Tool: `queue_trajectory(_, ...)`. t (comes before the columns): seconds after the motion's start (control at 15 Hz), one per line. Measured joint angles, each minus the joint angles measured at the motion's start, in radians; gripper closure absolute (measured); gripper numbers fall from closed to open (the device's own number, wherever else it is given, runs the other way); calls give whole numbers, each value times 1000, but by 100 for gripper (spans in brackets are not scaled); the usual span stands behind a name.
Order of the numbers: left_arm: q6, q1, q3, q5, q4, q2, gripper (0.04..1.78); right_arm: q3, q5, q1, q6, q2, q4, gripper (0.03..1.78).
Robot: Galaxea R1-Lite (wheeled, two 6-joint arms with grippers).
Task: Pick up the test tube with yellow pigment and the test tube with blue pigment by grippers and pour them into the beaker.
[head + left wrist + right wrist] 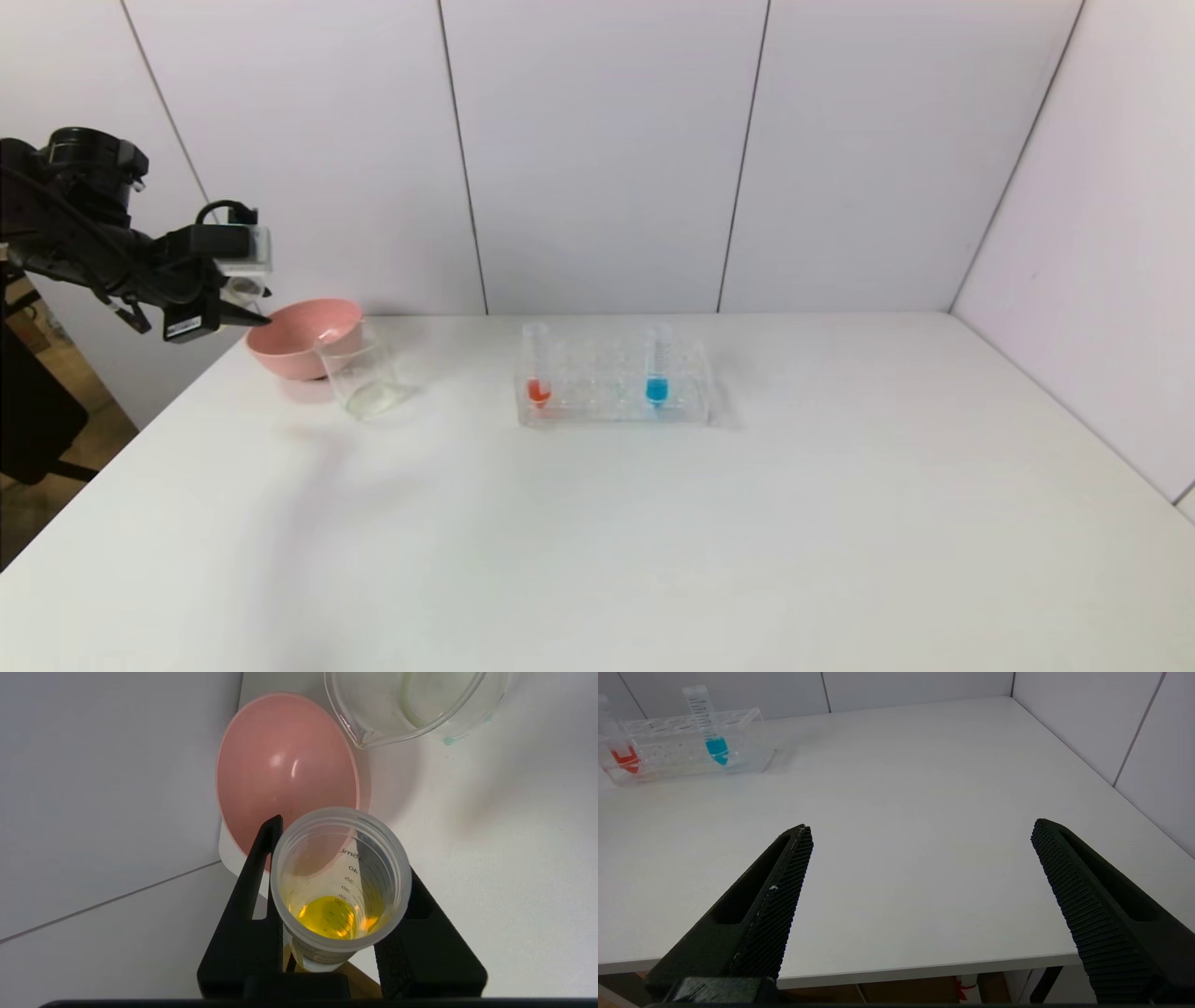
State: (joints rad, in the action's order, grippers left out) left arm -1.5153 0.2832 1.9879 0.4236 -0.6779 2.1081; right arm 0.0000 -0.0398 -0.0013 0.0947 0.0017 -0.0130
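Note:
My left gripper [250, 315] hangs raised at the table's far left, just left of the pink bowl, shut on the test tube with yellow pigment [340, 884]. In the left wrist view the left gripper [341, 858] clamps the tube's sides, and I look into its open mouth at the yellow liquid in its bottom. The clear beaker [364, 378] [411, 704] stands on the table beside the bowl, beyond the tube. The test tube with blue pigment [658, 369] [710, 723] stands upright in the rack. My right gripper [922, 826] is open with nothing in it, over the table's near right edge.
A pink bowl [303, 336] [285, 770] sits at the back left, touching the beaker's far side. The clear rack [611, 387] [668, 751] at mid-table also holds a red-liquid tube [537, 373] [619, 751]. White walls close off the back and right.

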Motion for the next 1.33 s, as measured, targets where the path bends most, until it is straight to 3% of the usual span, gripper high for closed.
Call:
queue_trajectory(0.47,-32,-31,2,-87,14,16,128,0,0,0,0,0,0,10)
queue_trajectory(1.13,-37,-50,6,-131,60,43,128,0,0,0,0,0,0,10)
queue_trajectory(1.33,-34,-58,6,-152,20,44,128,0,0,0,0,0,0,10)
